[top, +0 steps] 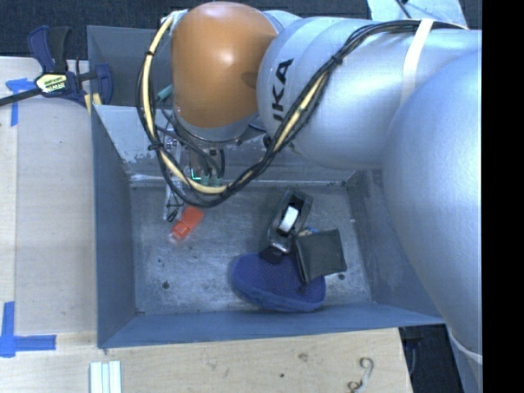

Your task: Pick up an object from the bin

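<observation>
1. While the gripper (178, 207) hangs low over the floor of the grey bin (112, 252), tucked under the orange wrist cover, I cannot tell whether it is open or closed.
2. Small orange-red block (186, 224): lies alone just beside the gripper's tip, the likely pick. Best to centre across its narrow side and descend straight; it may skid on bare metal.
3. Well to the gripper's right sits a cluster: black gadget with white label (287, 218), dark blue cloth (270, 283), and black square pad (321, 252) resting on the cloth.
</observation>
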Motion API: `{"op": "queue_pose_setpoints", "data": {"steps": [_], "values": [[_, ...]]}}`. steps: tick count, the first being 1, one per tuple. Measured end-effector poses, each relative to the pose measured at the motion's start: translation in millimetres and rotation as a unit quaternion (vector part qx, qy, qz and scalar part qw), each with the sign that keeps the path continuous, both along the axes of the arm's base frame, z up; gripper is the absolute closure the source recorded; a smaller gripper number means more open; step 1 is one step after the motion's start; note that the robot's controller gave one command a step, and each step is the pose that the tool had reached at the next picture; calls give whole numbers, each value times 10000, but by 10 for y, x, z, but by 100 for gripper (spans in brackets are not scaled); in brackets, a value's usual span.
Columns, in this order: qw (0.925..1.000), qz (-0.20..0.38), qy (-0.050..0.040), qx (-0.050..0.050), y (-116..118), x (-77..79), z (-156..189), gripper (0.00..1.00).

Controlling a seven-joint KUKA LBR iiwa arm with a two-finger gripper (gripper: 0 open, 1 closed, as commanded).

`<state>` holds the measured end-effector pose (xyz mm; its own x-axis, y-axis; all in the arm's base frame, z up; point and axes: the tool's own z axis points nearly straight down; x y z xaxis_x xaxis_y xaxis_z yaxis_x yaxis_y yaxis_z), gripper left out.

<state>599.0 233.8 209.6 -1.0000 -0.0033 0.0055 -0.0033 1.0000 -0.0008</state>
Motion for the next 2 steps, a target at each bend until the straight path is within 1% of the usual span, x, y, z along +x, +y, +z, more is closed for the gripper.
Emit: {"op": "queue_pose_setpoints", "data": {"steps": [1,2], "values": [[9998,198,-16,-14,-622,-121,-307,0],[9657,2595,-13,13,-722,13,-1416,0]]}}
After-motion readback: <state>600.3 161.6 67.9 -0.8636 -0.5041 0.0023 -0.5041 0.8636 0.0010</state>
